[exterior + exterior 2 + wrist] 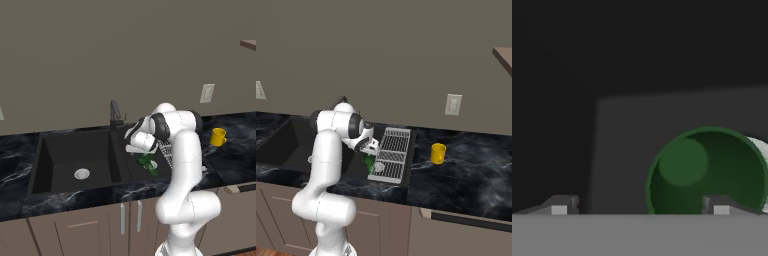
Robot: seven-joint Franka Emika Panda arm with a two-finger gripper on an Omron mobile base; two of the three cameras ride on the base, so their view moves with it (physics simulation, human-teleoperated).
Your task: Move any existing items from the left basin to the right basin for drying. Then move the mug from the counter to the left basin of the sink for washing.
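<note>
The two-finger gripper [639, 206] stands spread wide above the small glossy dark-green object [709, 172], inside the narrower matte-black right basin [627, 150].

A kitchen — black double-basin sink [75, 150], marble counter [466, 170], wooden cabinets [75, 230] below.

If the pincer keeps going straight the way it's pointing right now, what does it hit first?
Most likely the green object, which sits right ahead of the open pincer, a little toward one finger. Past it is the floor of the right basin. Depth is hard to judge.
</note>
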